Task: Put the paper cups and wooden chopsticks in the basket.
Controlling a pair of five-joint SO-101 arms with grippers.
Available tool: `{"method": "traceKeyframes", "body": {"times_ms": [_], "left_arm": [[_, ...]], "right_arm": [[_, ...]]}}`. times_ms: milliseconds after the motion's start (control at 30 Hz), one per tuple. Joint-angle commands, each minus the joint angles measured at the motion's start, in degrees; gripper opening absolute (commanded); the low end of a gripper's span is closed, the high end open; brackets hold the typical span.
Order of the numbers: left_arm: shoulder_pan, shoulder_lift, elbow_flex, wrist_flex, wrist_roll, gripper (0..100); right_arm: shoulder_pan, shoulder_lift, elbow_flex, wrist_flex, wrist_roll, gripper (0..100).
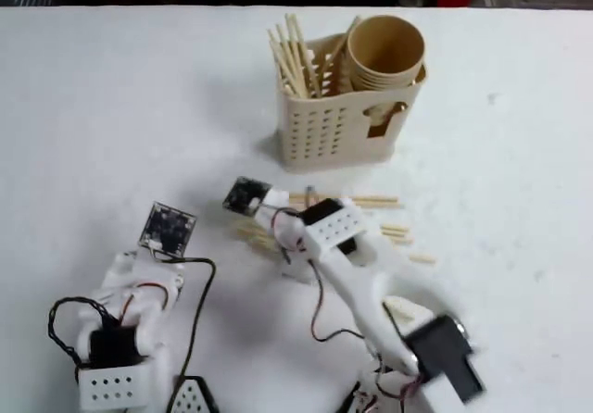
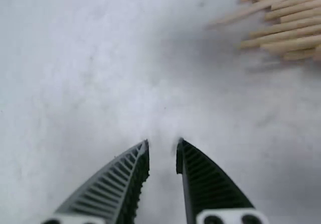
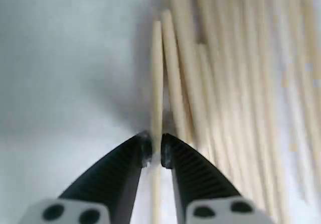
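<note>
Chopstick (image 3: 157, 73) at the edge of the loose pile (image 3: 225, 83) on the table (image 1: 111, 107) is pinched in the right gripper (image 3: 155, 152), a lift and carry to the basket (image 1: 338, 131), already stocked with paper cups (image 1: 384, 52), judged needed next; the left gripper (image 2: 162, 146) is held slightly parted, empty.

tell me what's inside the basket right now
A stack of paper cups sits at one end of the basket, and a bunch of chopsticks stands on end beside it. Their lower parts and the basket's floor are mostly hidden by its wall.
</note>
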Motion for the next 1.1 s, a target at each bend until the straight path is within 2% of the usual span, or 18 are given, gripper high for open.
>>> {"method": "traceKeyframes", "body": {"times_ms": [0, 333, 433, 600, 667, 800, 967, 1067], "left_arm": [[0.66, -0.57, -0.18, 0.18, 0.0, 11], [0.66, -0.57, -0.18, 0.18, 0.0, 11], [0.66, -0.57, -0.18, 0.18, 0.0, 11], [0.66, -0.57, -0.18, 0.18, 0.0, 11], [0.66, -0.57, -0.18, 0.18, 0.0, 11], [0.66, -0.57, -0.18, 0.18, 0.0, 11], [0.66, -0.57, -0.18, 0.18, 0.0, 11], [0.66, -0.57, -0.18, 0.18, 0.0, 11]], "right_arm": [[1.19, -9.54, 0.7, 1.45, 0.0, 1.7], [1.19, -28.62, -0.53, 6.55, -0.18, 1.7], [1.36, -31.16, -6.77, 8.66, -0.88, 1.7], [1.71, -30.46, -22.59, 7.52, -8.18, 1.7], [1.71, -29.23, -28.4, 3.82, -11.43, 1.7], [1.8, -25.1, -36.22, -10.07, -16.0, 1.7], [1.71, -17.36, -41.58, -28.0, -16.35, 1.7], [2.42, -12.44, -44.4, -33.98, -15.91, 1.7]]}}
